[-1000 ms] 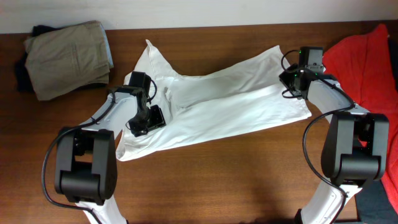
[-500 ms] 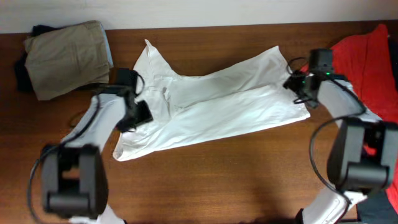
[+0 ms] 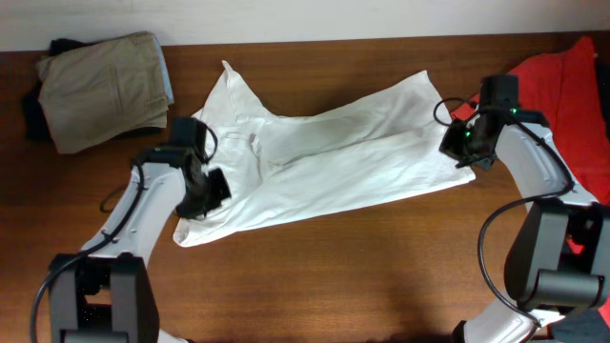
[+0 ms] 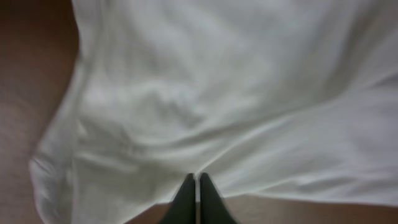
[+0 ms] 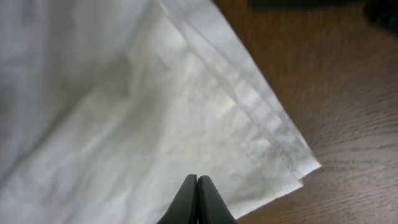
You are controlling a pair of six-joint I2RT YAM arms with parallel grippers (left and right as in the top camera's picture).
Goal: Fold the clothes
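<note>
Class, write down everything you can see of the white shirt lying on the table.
The white shirt is thin, soft-looking fabric, spread crumpled and slanting across the brown table, with loose creases and a stitched, layered hem corner at its right end. It lies flat, loosely layered. The left end effector and right end effector, both closed, hover above it at opposite ends.

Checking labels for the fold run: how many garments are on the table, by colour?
White: 1, the white shirt spread mid-table
Khaki: 1, the khaki garment, folded
Dark: 1, the dark garment under the khaki one
Red: 1, the red garment at the right edge
Total: 4
</note>
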